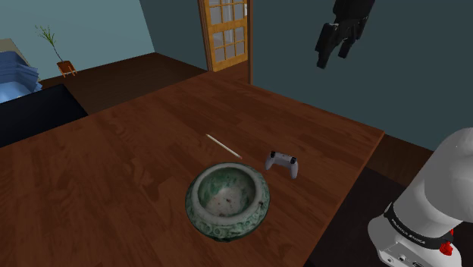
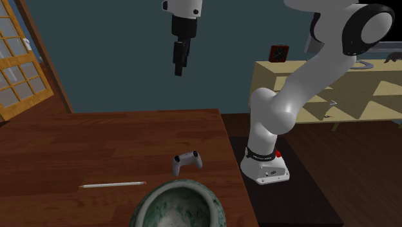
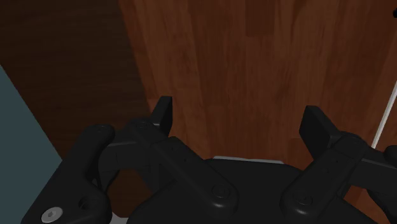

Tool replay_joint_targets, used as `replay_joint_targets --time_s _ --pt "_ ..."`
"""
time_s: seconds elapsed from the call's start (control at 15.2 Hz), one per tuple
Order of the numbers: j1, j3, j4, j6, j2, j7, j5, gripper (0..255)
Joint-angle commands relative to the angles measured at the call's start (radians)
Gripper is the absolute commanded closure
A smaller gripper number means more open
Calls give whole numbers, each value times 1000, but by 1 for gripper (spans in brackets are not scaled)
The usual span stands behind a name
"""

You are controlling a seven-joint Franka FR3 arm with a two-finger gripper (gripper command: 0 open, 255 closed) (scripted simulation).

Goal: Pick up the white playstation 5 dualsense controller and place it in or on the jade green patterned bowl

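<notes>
The white-grey game controller (image 1: 283, 162) lies on the wooden table, just beside the green patterned bowl (image 1: 227, 201) toward the shoulder view's right. In the second exterior view the controller (image 2: 187, 162) rests just behind the bowl (image 2: 175, 206). My black gripper (image 1: 334, 47) hangs high above the table, well over the controller, and appears again in the second exterior view (image 2: 180, 63). Seen from the wrist, my gripper (image 3: 242, 121) is open, the two fingers apart with bare wood between them.
A thin white stick (image 1: 223, 146) lies on the table behind the bowl, also visible as a stick (image 2: 113, 184) in the second exterior view. The table edge (image 1: 349, 182) runs close to the controller. A wooden glazed door (image 1: 225, 34) stands at the back.
</notes>
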Motion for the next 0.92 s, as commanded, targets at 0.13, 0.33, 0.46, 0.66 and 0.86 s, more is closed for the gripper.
replay_joint_targets --time_s 0.13,0.33,0.46,0.66,0.86 --pt "13 36 -52 24 -22 38 18 0" --pt "34 93 -123 61 -48 95 49 0" --pt "50 132 -166 86 -59 133 72 0" --pt "76 194 -222 127 -67 192 108 0" --pt "104 259 -269 171 -63 252 147 0"
